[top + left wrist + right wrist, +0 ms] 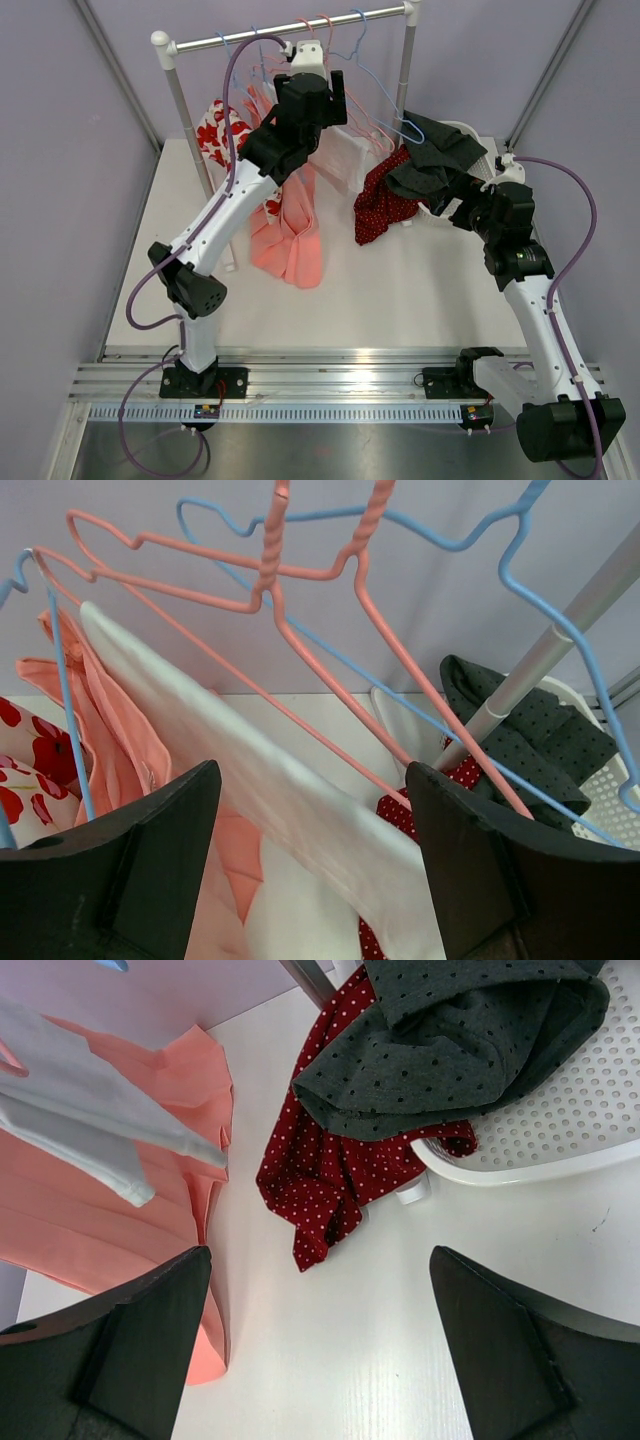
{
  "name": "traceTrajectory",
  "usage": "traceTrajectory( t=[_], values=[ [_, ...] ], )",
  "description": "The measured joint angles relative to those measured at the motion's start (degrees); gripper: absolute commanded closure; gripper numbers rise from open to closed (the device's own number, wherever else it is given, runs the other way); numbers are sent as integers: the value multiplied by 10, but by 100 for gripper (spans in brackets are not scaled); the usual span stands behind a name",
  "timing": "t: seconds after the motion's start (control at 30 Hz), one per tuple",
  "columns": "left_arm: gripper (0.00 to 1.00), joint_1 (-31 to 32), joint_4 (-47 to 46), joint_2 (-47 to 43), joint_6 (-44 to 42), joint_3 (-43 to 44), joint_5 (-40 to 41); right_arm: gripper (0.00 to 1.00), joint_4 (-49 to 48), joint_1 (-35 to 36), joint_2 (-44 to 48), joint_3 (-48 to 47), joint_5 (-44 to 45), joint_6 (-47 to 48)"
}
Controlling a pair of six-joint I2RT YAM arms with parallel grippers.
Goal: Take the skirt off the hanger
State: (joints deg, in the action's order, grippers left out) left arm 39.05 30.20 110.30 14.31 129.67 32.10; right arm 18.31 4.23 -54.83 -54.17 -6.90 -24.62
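Hovering at far rail [290,33], left fingers [130,880] stood spread, empty, white skirt [250,770] between them, draped on pink hanger [268,560]. Right fingers [120,1350] spread, empty, over counter [400,1340] near basket [560,1130]. Risk: pinching hanger wire with fabric, dragging pink hanger off rail.

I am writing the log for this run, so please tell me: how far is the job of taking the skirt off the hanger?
Not done yet: the left gripper is at the rack, open around the white garment. In hand: no grip yet; the garment hangs over a pink hanger. Left: close, then pull it off. The right gripper is open and empty near the basket.
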Motion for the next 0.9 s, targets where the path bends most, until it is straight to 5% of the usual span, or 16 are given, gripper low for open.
traceTrajectory(
  t=[0.33, 0.53, 0.8, 0.87, 0.9],
  values=[
    [23, 4, -7, -10, 10, 1, 0, 2, 0, 3, 0, 1, 2, 1],
    [38, 5, -3, 6, 12, 22, 17, 2, 0, 3, 0, 5, 3, 2],
    [41, 5, 2, 51, 10, 28, 43, 2, 0, 5, 1, 6, 4, 4],
    [52, 5, 7, 64, 10, 34, 44, 2, 0, 5, 1, 6, 4, 4],
    [72, 4, 9, 70, 11, 35, 44, 2, 0, 5, 1, 6, 4, 4]
  ],
)
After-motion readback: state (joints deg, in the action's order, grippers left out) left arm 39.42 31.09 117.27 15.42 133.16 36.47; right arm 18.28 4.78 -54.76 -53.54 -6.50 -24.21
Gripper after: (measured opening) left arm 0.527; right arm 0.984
